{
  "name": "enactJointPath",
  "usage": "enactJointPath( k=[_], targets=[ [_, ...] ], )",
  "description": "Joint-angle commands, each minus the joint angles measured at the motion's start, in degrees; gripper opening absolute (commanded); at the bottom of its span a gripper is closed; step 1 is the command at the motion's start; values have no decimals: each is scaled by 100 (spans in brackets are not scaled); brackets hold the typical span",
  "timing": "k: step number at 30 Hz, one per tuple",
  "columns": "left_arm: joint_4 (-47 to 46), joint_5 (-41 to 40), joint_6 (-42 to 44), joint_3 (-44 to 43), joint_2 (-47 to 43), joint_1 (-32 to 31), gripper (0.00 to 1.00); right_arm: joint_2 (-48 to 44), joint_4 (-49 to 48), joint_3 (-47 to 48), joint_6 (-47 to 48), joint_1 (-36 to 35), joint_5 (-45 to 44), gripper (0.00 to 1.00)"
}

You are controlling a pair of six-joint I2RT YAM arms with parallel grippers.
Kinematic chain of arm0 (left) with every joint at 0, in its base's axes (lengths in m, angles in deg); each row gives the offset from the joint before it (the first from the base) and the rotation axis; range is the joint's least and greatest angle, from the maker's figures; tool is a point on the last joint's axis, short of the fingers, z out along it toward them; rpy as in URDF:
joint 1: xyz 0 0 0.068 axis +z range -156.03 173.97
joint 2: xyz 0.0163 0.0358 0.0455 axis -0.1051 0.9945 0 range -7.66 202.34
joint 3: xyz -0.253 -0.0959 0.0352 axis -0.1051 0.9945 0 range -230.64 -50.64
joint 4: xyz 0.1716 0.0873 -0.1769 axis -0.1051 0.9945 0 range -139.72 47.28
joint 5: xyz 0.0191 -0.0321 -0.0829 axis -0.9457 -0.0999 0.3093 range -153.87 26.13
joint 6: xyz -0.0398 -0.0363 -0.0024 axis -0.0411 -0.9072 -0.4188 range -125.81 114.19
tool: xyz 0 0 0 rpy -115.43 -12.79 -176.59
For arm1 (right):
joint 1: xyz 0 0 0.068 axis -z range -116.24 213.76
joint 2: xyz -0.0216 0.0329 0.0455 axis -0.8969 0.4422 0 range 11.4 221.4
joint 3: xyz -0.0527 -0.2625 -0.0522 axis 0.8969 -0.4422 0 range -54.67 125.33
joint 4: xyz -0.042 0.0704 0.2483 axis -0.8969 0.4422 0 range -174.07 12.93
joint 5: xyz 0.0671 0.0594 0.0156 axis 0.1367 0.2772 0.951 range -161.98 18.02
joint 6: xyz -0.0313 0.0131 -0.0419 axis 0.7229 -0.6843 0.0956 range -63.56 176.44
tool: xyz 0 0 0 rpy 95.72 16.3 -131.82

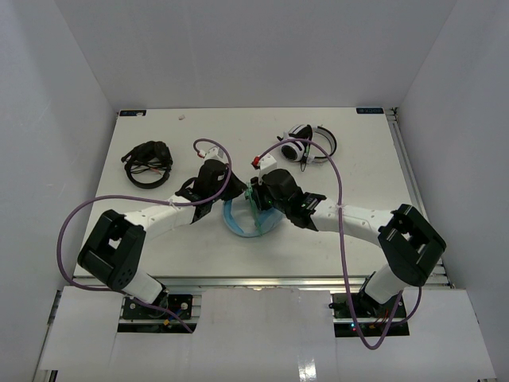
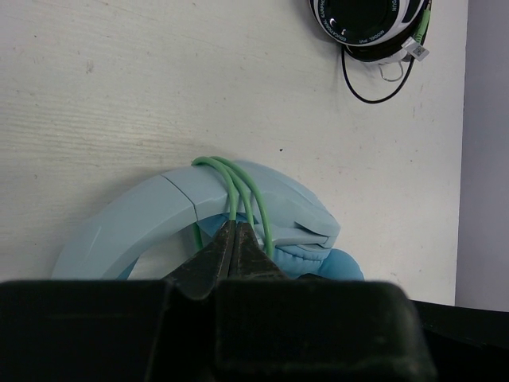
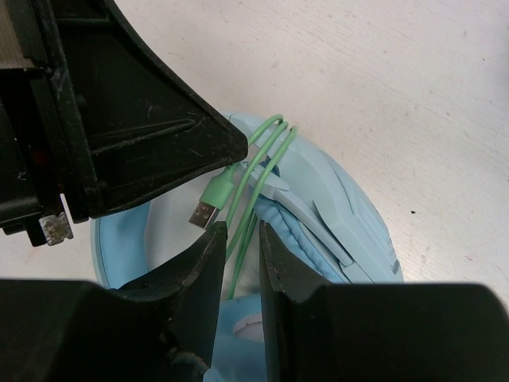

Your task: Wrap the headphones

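Observation:
The light blue headphones (image 1: pixel 238 225) lie on the table between my two grippers. Their thin pale green cable (image 2: pixel 253 189) is looped several times over the wide headband (image 2: pixel 143 219). My left gripper (image 2: pixel 236 228) is shut, pinching a cable strand at the headband's inner edge. In the right wrist view the left gripper (image 3: pixel 237 142) holds the cable just above its green USB plug (image 3: pixel 208 203), which hangs free. My right gripper (image 3: pixel 238 235) is slightly open, with cable strands (image 3: pixel 270 139) running between its fingers, above the blue ear cushion (image 3: pixel 318 239). In the top view both grippers (image 1: pixel 237 193) (image 1: pixel 256 200) meet over the headphones.
Black headphones (image 1: pixel 149 163) lie at the back left. White-and-black headphones (image 1: pixel 308 143) lie at the back right and also show in the left wrist view (image 2: pixel 370 28). Purple arm cables (image 1: pixel 338 183) arch over the table. White walls surround it.

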Motion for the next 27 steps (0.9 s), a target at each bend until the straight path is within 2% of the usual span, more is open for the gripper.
enactJointPath(
  k=[1,27],
  targets=[
    [134,-157,132,90,-300,-30,0,17,-285,212,82,-44,-30,30],
    [-46,-28,14,51,-36,-145,0,139,-404,243,155,-156,-196,29]
  ],
)
